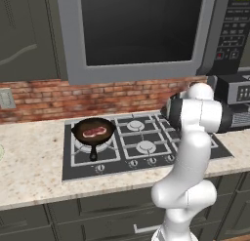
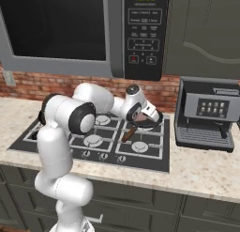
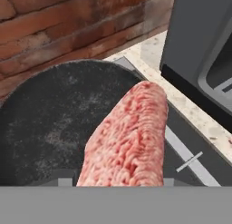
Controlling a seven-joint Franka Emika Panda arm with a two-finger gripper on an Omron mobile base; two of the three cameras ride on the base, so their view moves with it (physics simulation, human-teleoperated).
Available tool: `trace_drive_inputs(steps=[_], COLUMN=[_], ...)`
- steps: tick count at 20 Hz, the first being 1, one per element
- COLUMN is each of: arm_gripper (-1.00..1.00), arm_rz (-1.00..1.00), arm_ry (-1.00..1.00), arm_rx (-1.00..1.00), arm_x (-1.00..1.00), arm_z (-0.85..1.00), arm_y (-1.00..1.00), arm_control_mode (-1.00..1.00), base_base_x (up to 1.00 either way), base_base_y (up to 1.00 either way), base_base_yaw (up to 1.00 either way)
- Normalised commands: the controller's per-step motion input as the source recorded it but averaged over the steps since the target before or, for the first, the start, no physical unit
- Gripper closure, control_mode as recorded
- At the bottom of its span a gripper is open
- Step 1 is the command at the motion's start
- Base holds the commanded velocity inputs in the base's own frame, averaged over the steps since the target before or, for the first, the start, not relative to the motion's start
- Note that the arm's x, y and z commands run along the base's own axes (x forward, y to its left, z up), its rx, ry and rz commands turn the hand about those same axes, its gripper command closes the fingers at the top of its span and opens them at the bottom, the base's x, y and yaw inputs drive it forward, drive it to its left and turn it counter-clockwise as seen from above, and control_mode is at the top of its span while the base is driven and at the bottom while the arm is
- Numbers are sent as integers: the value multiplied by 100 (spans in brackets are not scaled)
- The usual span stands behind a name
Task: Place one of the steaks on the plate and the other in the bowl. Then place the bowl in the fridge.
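One steak (image 3: 129,137), red-pink and marbled, rises from the bottom of the hand view close to the camera, tilted above a black pan (image 3: 50,114). My gripper (image 2: 146,115) hangs over that pan on the back right burner and looks shut on this steak; its fingertips are hidden. The other steak (image 1: 94,132) lies flat in a second black pan (image 1: 78,129) on the front left burner. A pale sliver (image 1: 1,152) at the counter's left edge could be the bowl; I cannot tell. The plate and the fridge are out of view.
A coffee machine (image 2: 206,114) stands on the counter right of the stove (image 2: 140,160), close to my hand. A microwave (image 1: 141,30) hangs low above the burners. A brick wall (image 1: 39,96) backs the counter. Speckled counter (image 1: 29,167) stretches left of the stove.
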Motion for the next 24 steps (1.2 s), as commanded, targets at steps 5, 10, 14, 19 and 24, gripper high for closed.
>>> trace_drive_inputs(steps=[5, 10, 14, 19, 24], arm_gripper=[100, 100, 100, 100, 100], arm_rz=[8, 9, 8, 5, 2], arm_ry=[-1, 0, 7, 14, 25], arm_rx=[0, 0, 0, 3, 15], arm_x=[-67, -74, -60, -46, -26], arm_z=[15, 38, 44, 51, 50], arm_y=[1, 15, 20, 17, 4], arm_control_mode=[-100, -100, -100, -100, -100], base_base_x=[0, 0, 0, 0, 0], base_base_y=[0, 0, 0, 0, 0], base_base_yaw=[0, 0, 0, 0, 0])
